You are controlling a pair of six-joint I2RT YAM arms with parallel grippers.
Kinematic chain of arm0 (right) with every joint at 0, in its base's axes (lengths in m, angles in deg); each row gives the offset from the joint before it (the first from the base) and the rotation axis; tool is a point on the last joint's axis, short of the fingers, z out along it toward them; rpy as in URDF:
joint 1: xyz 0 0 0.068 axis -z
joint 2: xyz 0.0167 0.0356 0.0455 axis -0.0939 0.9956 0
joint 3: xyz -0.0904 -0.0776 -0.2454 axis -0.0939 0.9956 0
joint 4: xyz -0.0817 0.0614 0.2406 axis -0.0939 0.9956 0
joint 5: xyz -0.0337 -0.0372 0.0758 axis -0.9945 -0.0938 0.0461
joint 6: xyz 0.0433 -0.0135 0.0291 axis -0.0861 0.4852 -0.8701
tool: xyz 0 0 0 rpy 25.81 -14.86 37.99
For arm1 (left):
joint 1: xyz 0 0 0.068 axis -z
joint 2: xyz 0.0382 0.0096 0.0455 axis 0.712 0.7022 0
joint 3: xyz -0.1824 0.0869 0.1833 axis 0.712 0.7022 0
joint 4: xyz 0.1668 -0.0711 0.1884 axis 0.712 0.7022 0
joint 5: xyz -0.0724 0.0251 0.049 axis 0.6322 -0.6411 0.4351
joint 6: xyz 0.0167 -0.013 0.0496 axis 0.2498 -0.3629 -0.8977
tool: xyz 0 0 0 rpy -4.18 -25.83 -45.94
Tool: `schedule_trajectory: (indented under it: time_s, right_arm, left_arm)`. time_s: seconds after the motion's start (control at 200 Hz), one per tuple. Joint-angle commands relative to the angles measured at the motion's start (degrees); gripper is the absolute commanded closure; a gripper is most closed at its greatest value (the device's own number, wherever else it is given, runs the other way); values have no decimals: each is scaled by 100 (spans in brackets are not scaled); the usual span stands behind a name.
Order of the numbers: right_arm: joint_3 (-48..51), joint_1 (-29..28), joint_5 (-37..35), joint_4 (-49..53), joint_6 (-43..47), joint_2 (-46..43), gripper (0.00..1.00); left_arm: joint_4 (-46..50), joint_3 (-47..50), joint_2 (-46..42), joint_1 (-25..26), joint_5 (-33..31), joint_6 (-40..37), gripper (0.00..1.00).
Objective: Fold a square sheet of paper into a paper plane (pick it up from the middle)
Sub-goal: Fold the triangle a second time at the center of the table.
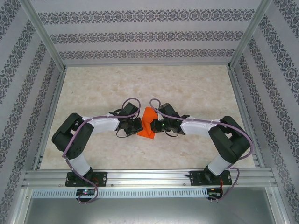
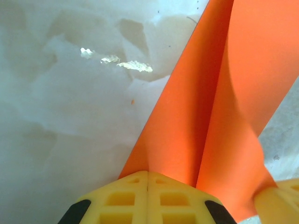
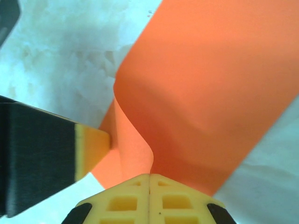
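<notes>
The square sheet of paper [image 1: 148, 124] is bright orange and hangs bent between the two grippers over the middle of the table. My left gripper [image 1: 139, 125] is shut on its left edge. In the left wrist view the yellow jaws [image 2: 148, 173] meet on the sheet [image 2: 224, 93], which rises away in two curved panels. My right gripper [image 1: 156, 125] is shut on the right edge. In the right wrist view, paper [image 3: 210, 93] curls up from the closed jaws [image 3: 150, 175], with the left gripper's yellow fingertip [image 3: 91, 149] touching it. The paper plane is not made yet.
The marble-patterned tabletop [image 1: 140, 84] lies under the paper. Patterned walls [image 1: 140, 35] enclose the back and sides. An aluminium rail [image 1: 149, 177] carries both arm bases at the near edge. The two grippers are very close together.
</notes>
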Motion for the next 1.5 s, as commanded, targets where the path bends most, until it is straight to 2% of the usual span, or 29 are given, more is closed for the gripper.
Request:
schedule_trajectory:
  time_s: [0.0, 0.43, 1.494]
  right_arm:
    - [-290, 157, 205, 254, 492, 127, 100]
    - [-768, 457, 304, 779, 1262, 499, 98]
    - [-770, 517, 17, 708, 1257, 763, 98]
  left_arm:
    - [313, -37, 278, 73, -248, -275, 100]
    - [548, -169, 352, 85, -325, -495, 100]
    - [690, -304, 414, 82, -320, -633, 100]
